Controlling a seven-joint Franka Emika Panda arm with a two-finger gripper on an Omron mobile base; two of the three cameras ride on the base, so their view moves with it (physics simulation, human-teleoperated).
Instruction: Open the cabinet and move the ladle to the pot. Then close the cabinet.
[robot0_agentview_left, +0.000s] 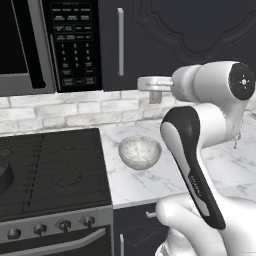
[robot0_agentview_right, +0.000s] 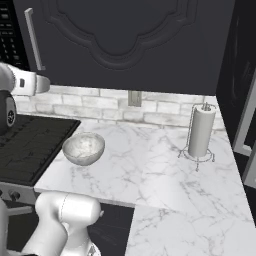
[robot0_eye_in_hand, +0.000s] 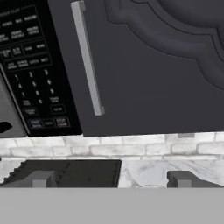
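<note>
I have the cabinet dead ahead of the gripper and above it: a dark charcoal wall unit, matte, its door shut flush, with an ornate raised panel of curved, scalloped mouldings. Its long, straight silver bar handle stands up and to the left of my fingertips, well apart from them, near the door's left edge. From the hand camera the two dark finger tips sit far apart at the bottom, so I read the jaws as spread wide with nothing between them.

Just left of the handle is the black microwave, glossy, with a keypad of small white-lettered buttons. Below the cabinet runs a backsplash of pale whitewashed brick. Under the gripper lies the white marble counter, smooth with grey veining, and on it, below and slightly left of the hand in the left base view, a round, pale, speckled translucent bowl. Further left is the black stove top with cast grates and a row of silver knobs at its front. A dark round rim, perhaps the pot, shows at that view's left edge; I cannot tell more. Far to the right stands an upright paper-towel roll on a wire holder.
</note>
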